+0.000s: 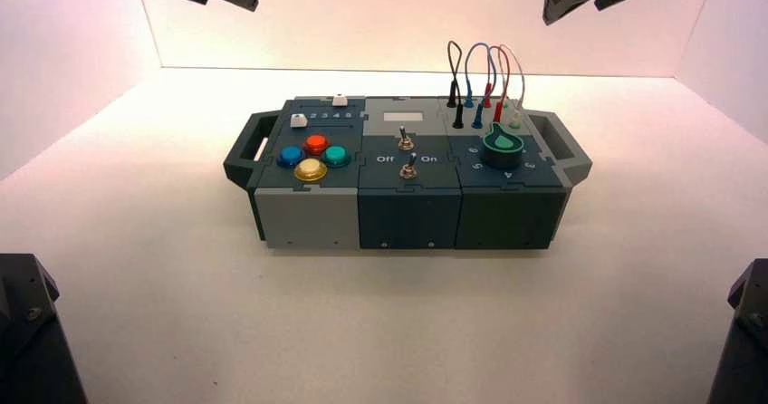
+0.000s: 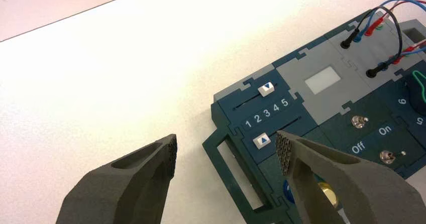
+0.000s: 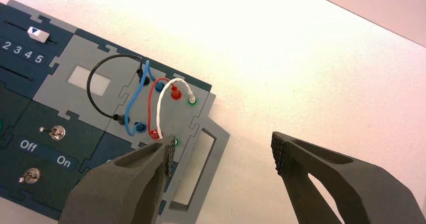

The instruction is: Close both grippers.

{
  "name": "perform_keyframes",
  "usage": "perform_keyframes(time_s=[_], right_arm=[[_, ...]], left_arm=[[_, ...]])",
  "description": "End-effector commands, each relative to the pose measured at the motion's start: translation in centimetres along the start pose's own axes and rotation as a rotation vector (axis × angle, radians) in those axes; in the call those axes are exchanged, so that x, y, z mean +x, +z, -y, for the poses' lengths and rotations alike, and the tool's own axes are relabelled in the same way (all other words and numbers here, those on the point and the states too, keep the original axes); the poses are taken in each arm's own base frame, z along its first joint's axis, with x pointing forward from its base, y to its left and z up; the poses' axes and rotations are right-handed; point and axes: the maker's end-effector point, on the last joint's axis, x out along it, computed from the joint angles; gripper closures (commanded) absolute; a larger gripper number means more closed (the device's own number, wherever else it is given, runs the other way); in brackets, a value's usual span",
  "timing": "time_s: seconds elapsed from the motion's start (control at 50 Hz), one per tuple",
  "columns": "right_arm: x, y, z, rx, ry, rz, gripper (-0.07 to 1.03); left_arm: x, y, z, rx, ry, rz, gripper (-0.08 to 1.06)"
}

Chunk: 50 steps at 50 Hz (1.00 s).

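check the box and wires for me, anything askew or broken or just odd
Nothing stands out: the box sits level, and the black wire, blue wire, red wire and white wire arc between their sockets, with no visible damage.

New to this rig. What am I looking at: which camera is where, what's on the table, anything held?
It's a two-armed robot facing a box of controls. One picture looks down from above and behind the arms; the other two come from cameras on the left and right wrists.

The left pincer is above the table beyond the box's left end, the right pincer beyond its right end. Both stand open with nothing between their fingers, so nothing is held.

On the table sits the box. From left to right it has two white sliders, four coloured buttons, two metal switches, then a green-marked knob with looped wires behind it.
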Motion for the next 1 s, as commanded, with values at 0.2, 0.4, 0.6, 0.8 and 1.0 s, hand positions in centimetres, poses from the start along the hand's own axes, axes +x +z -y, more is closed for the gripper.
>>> perform_keyframes(time_s=[0.2, 0.4, 0.6, 0.8, 1.0], right_arm=[[0.49, 0.29, 0.04, 0.008, 0.001, -0.003, -0.03], [0.55, 0.42, 0.06, 0.008, 0.001, -0.003, -0.03], [0.63, 0.29, 0.03, 0.008, 0.001, -0.006, -0.03], [0.65, 0.30, 0.04, 0.008, 0.001, -0.008, -0.03], [0.55, 0.31, 0.05, 0.008, 0.001, -0.009, -0.03]], left_arm=[[-0.48, 0.94, -0.28, 0.011, 0.014, 0.036, -0.04], [-0.63, 1.05, -0.29, 0.013, 0.015, 0.041, -0.04], [-0.64, 0.96, -0.28, 0.016, 0.016, 0.041, -0.04], [-0.38, 0.58, -0.19, 0.014, 0.009, 0.023, -0.04], [-0.08, 0.42, -0.16, 0.013, 0.003, 0.007, -0.04]])
